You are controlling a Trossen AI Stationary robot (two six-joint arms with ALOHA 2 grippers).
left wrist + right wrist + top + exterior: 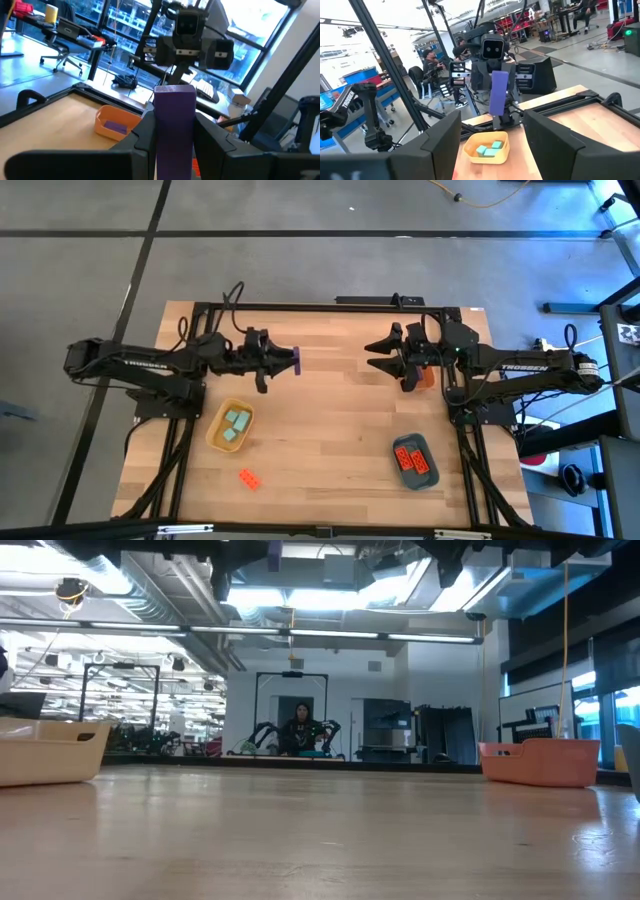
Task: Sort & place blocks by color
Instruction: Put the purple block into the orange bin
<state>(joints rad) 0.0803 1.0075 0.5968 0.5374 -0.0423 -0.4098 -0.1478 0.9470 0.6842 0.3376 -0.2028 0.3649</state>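
Above mid-table, left of centre, my left gripper (283, 362) hangs in the air, fingers pinched on a purple block (296, 361) held upright.

Progress, judging by how things lie:
- Yellow tray (215, 430): pale teal blocks (236, 425) in it.
- Dark teal tray (430, 476): red-orange blocks (411, 459) in it.
- Orange tray (102, 123): one purple block (116, 127) already inside; it sits on the right side of the table, under my right arm.
- Left over: a red-orange block (249, 478) loose on the wood near the front edge, just below the yellow tray, plus the purple one I am carrying.

So mostly sorted, roughly two pieces to go.

My right gripper (385, 355) waits opposite over the right half, fingers partly open, holding nothing. The left gripper's fingers (211, 136) press both sides of the block, with its top sticking out past them.
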